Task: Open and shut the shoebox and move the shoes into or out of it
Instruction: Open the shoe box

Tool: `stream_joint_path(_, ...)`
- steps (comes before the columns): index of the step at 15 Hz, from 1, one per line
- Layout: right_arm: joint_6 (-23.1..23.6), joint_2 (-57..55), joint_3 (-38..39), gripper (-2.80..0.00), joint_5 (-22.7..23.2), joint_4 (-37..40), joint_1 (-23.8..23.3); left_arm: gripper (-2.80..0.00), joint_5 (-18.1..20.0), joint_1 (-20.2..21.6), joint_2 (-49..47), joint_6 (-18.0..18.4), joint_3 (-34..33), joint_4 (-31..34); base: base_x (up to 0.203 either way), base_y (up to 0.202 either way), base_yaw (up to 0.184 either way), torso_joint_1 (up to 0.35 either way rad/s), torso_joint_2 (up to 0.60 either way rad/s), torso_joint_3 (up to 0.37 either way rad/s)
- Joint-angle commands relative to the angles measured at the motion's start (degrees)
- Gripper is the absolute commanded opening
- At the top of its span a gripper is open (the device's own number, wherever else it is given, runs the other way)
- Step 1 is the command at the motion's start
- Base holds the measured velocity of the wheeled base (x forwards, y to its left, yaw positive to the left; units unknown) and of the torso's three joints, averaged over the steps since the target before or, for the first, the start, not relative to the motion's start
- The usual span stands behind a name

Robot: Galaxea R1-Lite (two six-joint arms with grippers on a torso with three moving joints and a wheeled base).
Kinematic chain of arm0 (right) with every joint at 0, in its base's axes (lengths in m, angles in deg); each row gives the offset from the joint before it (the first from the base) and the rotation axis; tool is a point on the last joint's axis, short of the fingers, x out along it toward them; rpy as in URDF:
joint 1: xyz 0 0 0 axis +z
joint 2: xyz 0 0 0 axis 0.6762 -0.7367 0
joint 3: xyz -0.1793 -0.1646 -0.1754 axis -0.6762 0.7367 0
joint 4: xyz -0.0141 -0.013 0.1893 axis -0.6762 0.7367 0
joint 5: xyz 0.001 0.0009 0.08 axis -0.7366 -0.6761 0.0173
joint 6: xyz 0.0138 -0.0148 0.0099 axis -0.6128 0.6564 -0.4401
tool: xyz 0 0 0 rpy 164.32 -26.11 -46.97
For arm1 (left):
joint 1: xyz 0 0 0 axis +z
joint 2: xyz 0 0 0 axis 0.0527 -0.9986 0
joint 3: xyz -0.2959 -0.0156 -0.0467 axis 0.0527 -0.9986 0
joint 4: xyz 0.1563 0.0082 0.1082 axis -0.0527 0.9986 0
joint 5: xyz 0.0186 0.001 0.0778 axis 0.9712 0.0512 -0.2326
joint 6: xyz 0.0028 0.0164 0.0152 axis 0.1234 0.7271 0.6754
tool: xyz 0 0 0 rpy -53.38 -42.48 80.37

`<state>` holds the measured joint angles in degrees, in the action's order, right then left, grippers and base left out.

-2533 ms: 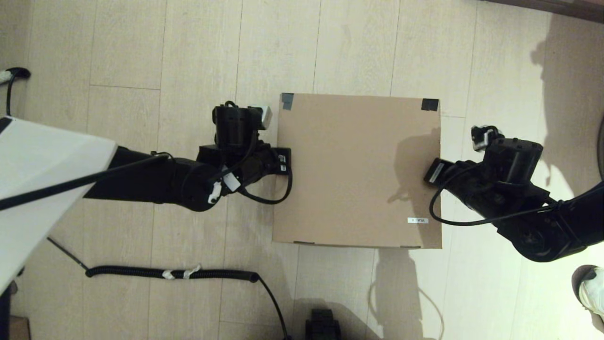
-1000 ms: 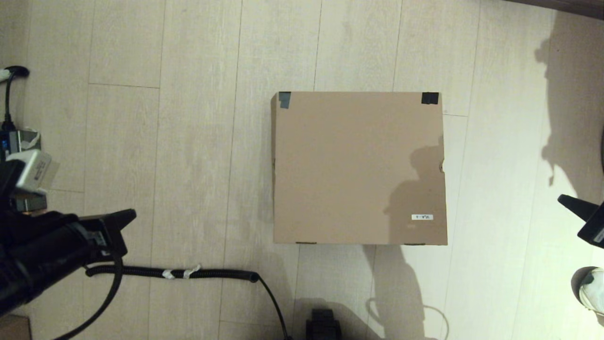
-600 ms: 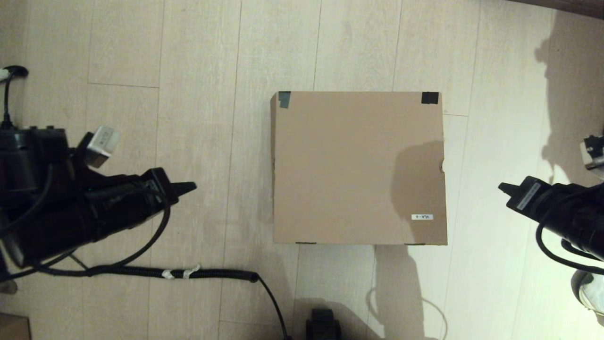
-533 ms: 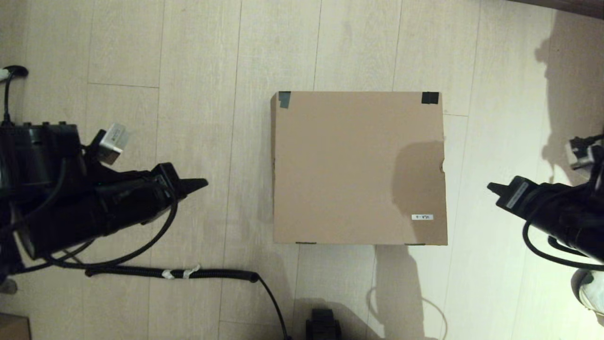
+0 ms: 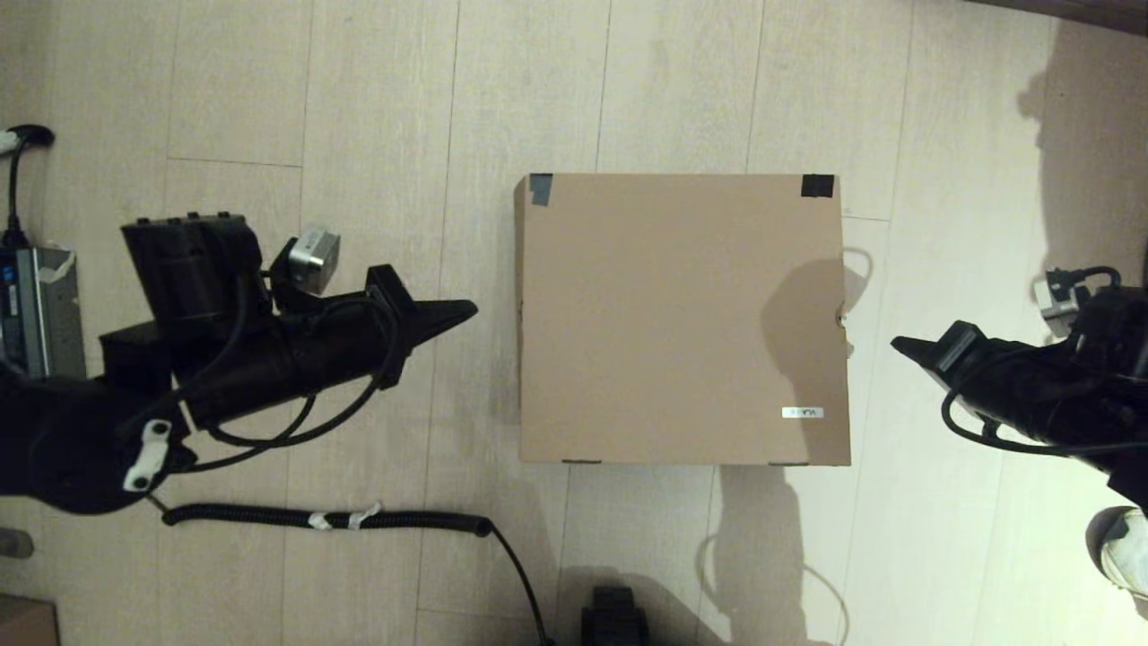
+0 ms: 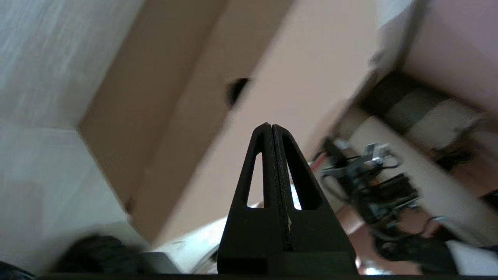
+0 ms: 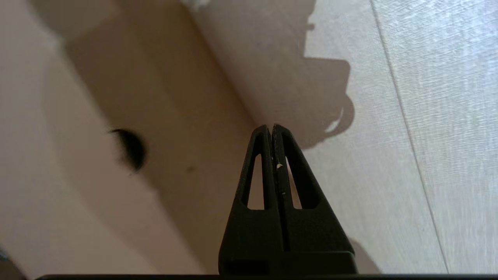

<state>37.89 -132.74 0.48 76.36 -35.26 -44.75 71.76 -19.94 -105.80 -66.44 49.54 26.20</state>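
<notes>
The brown cardboard shoebox (image 5: 682,318) sits closed on the floor, with black tape on its far corners and a small white label (image 5: 801,413) near its front right corner. My left gripper (image 5: 466,310) is shut and empty, its tip a short gap from the box's left side (image 6: 163,116). My right gripper (image 5: 900,344) is also shut and empty, a short gap from the box's right side (image 7: 167,128), which has a dark finger hole (image 7: 130,149). The shoes are hidden.
A black coiled cable (image 5: 327,519) lies on the wooden floor to the front left. A lone whitish shoe with a dark rim (image 5: 1123,547) shows at the right edge. A grey device (image 5: 36,309) stands at the far left.
Both arms have swung in from the outer edges toward the box's left and right sides. The box has stayed closed and still over the last second.
</notes>
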Motion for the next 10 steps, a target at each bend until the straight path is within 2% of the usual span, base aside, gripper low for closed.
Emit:
stream_joint_path(1,-0.4,-3.5,0.0,-2.80,0.5,-0.7,-0.6,-2.80,0.1,0.0,-5.9,2.1,0.0,-0.7,0.000,0.000,0.000,0.000,0.00,0.000)
stream_joint_path(2,-0.7,-4.1,0.0,-2.80,1.1,-0.7,-0.7,-2.80,0.1,-0.1,-7.0,3.3,-0.3,-1.0,0.000,0.000,0.000,0.000,0.00,0.000)
stream_joint_path(4,-2.1,-4.3,0.4,-2.80,4.7,-0.7,-0.6,-2.80,0.2,-0.1,-7.6,3.2,-0.4,-1.9,0.000,0.000,0.000,0.000,0.00,0.000)
stream_joint_path(6,-6.4,-4.1,0.0,-2.80,7.9,-0.9,-0.6,-2.80,0.1,0.0,-9.7,3.4,-0.5,-7.1,0.000,0.000,0.000,0.000,0.00,0.000)
stream_joint_path(8,-7.0,-5.3,-0.1,-2.80,8.0,-3.0,-0.5,-2.80,0.1,0.0,-12.3,3.6,-1.2,-11.7,0.000,0.000,0.000,0.000,0.00,0.000)
stream_joint_path(10,-7.1,-6.9,0.2,-2.80,8.0,-6.3,-0.4,-2.80,0.0,0.0,-14.0,3.5,-1.3,-12.9,0.000,0.000,0.000,0.000,0.00,0.000)
